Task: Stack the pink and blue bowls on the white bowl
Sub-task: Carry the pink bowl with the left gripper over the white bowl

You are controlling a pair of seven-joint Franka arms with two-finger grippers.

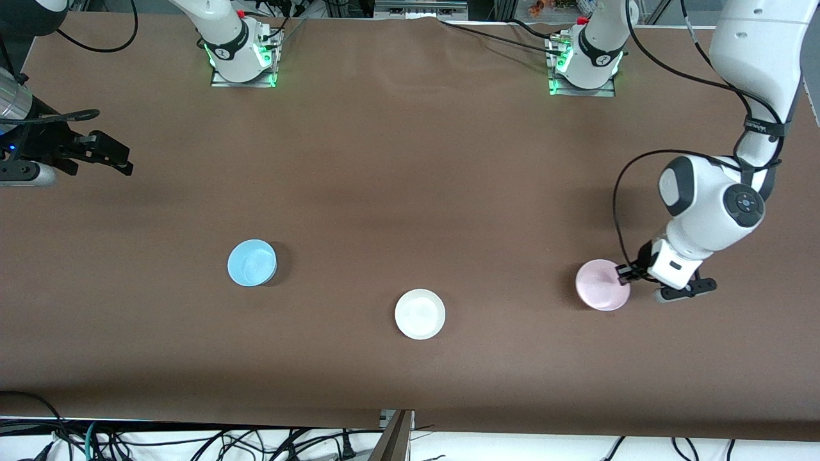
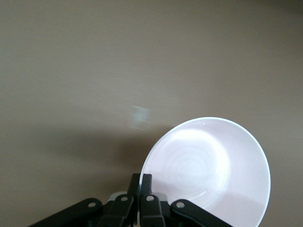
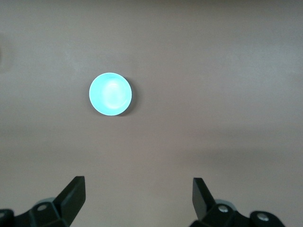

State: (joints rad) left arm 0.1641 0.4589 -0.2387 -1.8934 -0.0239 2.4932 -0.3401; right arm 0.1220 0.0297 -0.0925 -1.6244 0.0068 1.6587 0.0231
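Observation:
The pink bowl [image 1: 601, 285] sits toward the left arm's end of the table, tipped a little. My left gripper [image 1: 624, 273] is shut on its rim, one finger inside and one outside; the left wrist view shows the pale bowl [image 2: 213, 168] pinched between the fingers [image 2: 141, 184]. The white bowl [image 1: 419, 313] rests near the table's middle, nearest the front camera. The blue bowl [image 1: 252, 262] lies toward the right arm's end. My right gripper [image 1: 115, 160] hangs open high over that end of the table, and its wrist view looks down on the blue bowl [image 3: 110, 93] well below its open jaws [image 3: 139, 194].
The brown table [image 1: 410, 160] carries only the three bowls. The arm bases [image 1: 240, 48] stand along the edge farthest from the front camera. Cables [image 1: 192, 442] hang below the near edge.

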